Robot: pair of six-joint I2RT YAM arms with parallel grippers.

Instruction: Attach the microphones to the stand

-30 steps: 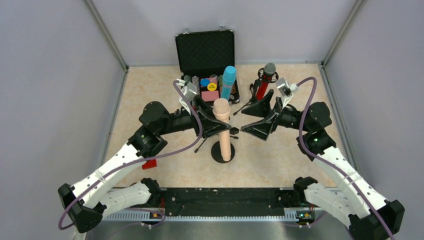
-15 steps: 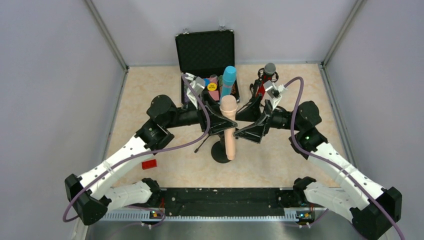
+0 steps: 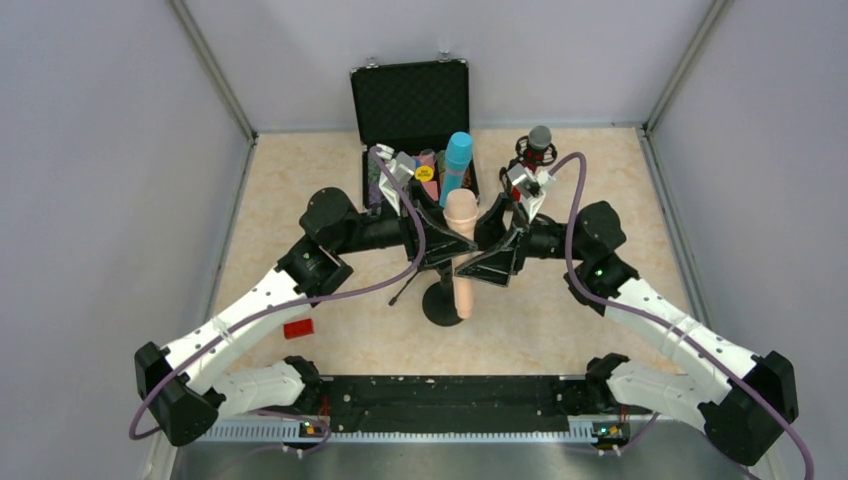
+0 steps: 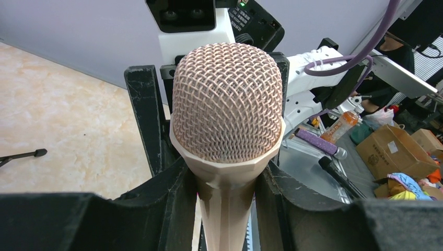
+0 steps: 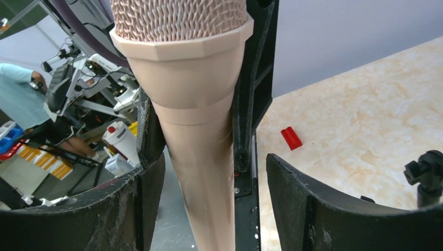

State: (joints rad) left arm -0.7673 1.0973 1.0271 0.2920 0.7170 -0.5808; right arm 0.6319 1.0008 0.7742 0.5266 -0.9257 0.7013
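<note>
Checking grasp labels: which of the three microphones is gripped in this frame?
The peach-beige microphone, upright at centre, squeezed between the left fingers. The blue microphone by the case and the red microphone at rear right stand free.

we log a beige marbled worktop (image 3: pixel 300 200) closed in on three sides by plain grey-lilac panels: left wall (image 3: pixel 100 150), back wall (image 3: pixel 560 50), right wall (image 3: pixel 760 150). a bare metal post (image 3: pixel 215 75) rises at the far-left corner, a second post (image 3: pixel 683 62) at the far-right corner. a black rail (image 3: pixel 450 405) runs along the near edge, with a brushed metal strip (image 3: pixel 450 455) just outside it. the light is even and soft. outside the enclosure we see a cluttered room: cardboard boxes (image 4: pixel 394 151), a person in a pale teal shirt (image 5: pixel 21 89).
</note>
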